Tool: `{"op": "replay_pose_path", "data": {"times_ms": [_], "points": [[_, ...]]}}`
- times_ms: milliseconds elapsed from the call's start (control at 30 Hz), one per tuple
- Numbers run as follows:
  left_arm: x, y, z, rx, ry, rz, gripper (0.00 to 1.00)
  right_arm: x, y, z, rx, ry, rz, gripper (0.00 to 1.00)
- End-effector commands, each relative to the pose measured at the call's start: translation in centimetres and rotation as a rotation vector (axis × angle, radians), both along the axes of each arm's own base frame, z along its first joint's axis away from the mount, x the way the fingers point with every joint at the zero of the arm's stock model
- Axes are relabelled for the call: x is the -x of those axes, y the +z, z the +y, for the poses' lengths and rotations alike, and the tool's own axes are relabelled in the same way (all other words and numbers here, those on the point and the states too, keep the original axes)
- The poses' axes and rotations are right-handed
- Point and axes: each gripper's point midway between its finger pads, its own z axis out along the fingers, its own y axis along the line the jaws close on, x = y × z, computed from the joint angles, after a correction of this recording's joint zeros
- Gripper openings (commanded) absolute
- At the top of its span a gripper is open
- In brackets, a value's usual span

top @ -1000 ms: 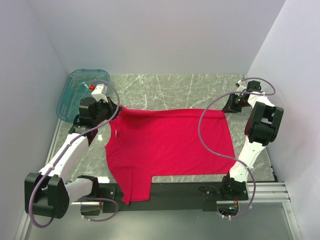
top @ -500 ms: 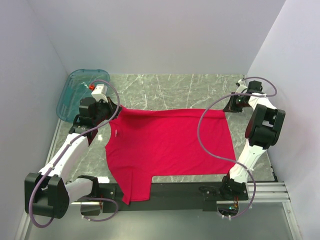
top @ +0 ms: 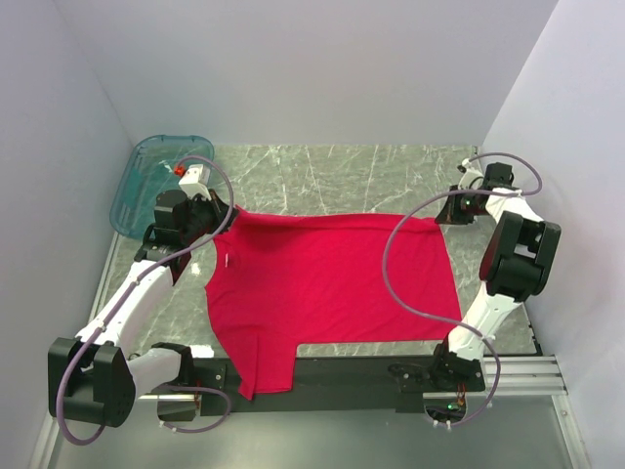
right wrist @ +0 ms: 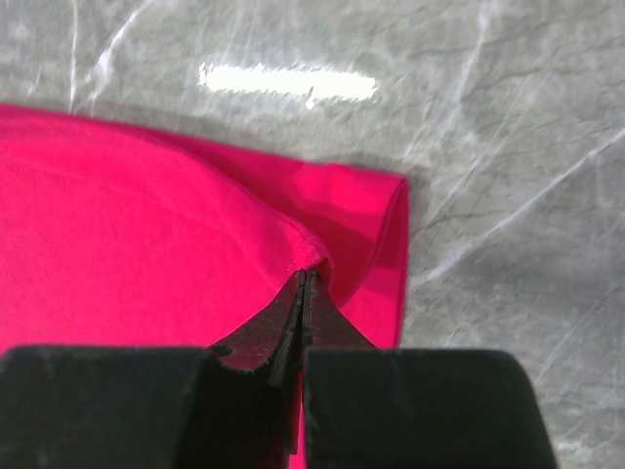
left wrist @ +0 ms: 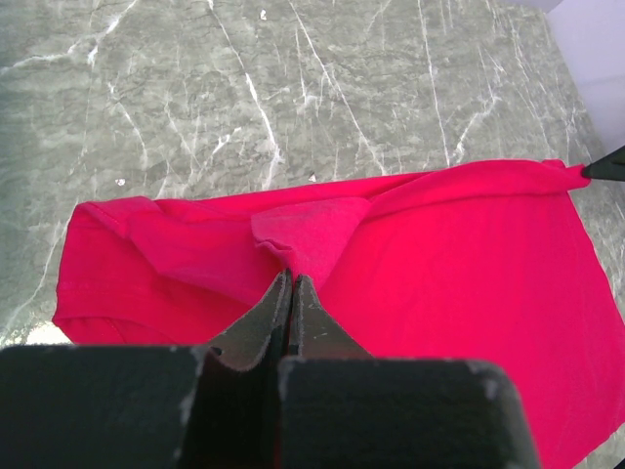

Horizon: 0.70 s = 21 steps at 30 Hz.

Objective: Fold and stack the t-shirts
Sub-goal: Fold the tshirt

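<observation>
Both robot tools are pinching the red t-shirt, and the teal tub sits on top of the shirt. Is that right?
Not quite. The teal tub isn't on the red t-shirt; it sits apart in the far left corner, as the top view shows. The left tool and right tool do pinch it.

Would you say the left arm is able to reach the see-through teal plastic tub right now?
Probably not freely: the tub sits beside the left arm with nothing between, but its jaws are shut on the bright red cloth t-shirt.
</observation>
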Motion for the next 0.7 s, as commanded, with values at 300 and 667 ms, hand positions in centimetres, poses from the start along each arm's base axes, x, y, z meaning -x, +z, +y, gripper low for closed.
{"op": "replay_pose_path", "data": {"times_ms": [300, 667], "points": [[0.1, 1.5, -0.1, 0.000, -0.019, -0.059, 0.00, 4.9, 1.6, 0.7, 0.160, 0.215, -0.112, 0.07], [0.1, 1.6, -0.3, 0.004, -0.027, -0.062, 0.01, 7.7, 1.4, -3.0, 0.285, 0.151, -0.099, 0.51]]}}
